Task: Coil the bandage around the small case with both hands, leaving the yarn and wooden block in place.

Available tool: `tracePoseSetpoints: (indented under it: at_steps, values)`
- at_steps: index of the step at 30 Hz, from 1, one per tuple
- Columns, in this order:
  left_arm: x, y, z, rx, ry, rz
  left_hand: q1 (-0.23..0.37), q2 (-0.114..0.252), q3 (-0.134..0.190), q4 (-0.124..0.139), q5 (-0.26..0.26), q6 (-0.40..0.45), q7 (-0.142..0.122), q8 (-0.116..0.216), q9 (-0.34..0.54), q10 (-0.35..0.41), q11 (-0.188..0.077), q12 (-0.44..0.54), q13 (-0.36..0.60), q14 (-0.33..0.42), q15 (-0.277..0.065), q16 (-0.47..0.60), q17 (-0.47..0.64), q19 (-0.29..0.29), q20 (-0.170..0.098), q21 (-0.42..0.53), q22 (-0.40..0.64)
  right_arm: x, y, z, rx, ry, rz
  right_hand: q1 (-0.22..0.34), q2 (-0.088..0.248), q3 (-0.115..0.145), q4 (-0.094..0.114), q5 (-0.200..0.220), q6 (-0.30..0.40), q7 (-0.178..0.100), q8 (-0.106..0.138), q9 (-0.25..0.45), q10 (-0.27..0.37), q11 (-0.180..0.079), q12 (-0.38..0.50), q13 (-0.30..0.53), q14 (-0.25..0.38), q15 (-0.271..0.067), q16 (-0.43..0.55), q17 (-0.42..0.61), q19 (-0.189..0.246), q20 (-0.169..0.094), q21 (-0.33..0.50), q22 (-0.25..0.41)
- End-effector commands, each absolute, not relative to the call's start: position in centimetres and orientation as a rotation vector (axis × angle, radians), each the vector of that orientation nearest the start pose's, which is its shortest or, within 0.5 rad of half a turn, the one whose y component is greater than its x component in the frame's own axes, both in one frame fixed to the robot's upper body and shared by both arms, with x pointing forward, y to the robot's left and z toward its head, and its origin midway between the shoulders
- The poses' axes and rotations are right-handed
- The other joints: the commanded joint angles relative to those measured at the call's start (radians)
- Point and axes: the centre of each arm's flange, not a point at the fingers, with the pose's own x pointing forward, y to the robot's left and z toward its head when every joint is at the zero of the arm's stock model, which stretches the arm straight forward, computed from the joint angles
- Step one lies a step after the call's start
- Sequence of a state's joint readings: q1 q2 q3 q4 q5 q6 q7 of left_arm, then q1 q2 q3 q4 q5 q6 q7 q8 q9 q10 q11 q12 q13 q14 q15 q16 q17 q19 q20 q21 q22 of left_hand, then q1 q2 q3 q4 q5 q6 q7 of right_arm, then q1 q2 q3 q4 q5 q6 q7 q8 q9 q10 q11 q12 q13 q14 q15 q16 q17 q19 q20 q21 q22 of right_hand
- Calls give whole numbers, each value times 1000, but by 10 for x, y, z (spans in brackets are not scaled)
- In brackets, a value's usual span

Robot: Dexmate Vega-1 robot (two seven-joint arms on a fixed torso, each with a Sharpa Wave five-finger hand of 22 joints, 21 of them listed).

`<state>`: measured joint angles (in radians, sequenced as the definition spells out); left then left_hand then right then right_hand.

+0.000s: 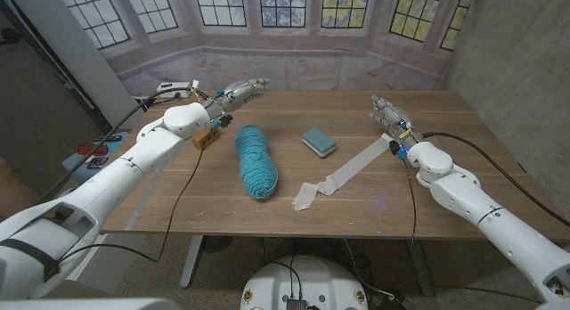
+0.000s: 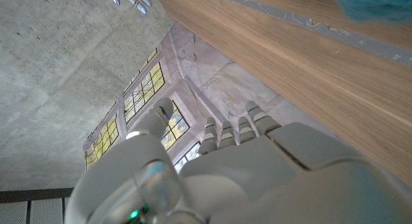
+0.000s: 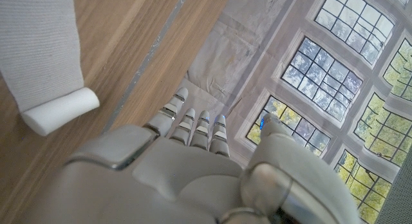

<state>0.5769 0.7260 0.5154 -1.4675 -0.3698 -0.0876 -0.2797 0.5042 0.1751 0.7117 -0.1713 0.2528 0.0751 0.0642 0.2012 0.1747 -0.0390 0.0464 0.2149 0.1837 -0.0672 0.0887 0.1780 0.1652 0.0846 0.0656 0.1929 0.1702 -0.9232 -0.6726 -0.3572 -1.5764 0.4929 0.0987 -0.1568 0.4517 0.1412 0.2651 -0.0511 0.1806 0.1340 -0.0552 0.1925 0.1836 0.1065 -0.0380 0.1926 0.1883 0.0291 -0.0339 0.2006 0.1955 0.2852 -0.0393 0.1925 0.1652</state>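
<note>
The small teal case (image 1: 318, 142) lies on the wooden table (image 1: 356, 203), right of centre. A white bandage (image 1: 349, 171) stretches diagonally from its rolled end (image 1: 393, 147) down to a crumpled end near the front. In the right wrist view the bandage (image 3: 37, 49) and its roll (image 3: 60, 112) sit beside my right hand (image 3: 193, 159). My right hand (image 1: 388, 110) hovers at the far right, just behind the roll, fingers straight, holding nothing. My left hand (image 1: 237, 93) reaches over the far left edge, fingers extended and empty; the left wrist view shows my left hand (image 2: 244, 159) the same way.
A teal yarn skein (image 1: 256, 160) lies left of the case, with a corner of the yarn (image 2: 376, 4) in the left wrist view. A small wooden block (image 1: 206, 136) sits under my left forearm. Cables (image 1: 183, 181) trail over the table's left side.
</note>
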Motion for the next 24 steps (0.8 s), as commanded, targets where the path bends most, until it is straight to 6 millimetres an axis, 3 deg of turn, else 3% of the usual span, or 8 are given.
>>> tracePoseSetpoints:
  at_steps: [1,12,15,24]
  values:
    - [635,235,125,777,-628,-503,14,-1,3,-3,10,16,-2,7,2,5,-3,3,4,5,-4,3,3,6,-2,4,1,616,-304,-12,-180,-583,70,15,3,0,-6,-1,8,2,3,2,5,3,5,6,9,-37,5,3,12,-73,-2,3]
    - [641,224,142,878,-633,-547,45,-12,7,-11,23,29,-8,5,3,23,-15,6,4,24,-13,6,3,20,-2,6,1,618,-305,-16,-154,-594,57,14,4,0,-9,-1,9,3,3,3,5,4,5,6,9,-35,6,4,12,-73,-2,3]
    - [641,223,145,898,-630,-559,69,-24,5,-14,31,40,-21,3,3,43,-50,10,5,38,-24,7,3,31,-4,7,1,618,-305,-18,-148,-595,54,14,4,0,-10,-1,9,3,3,3,6,3,6,6,8,-35,6,4,12,-73,-2,3]
    - [643,222,152,967,-601,-608,86,-47,-4,-17,30,27,-33,-5,3,40,-61,5,6,35,-36,2,3,35,-8,5,1,615,-307,-24,-134,-596,38,12,5,-1,-12,-2,10,2,3,3,5,1,5,6,9,-36,7,5,13,-73,-2,3]
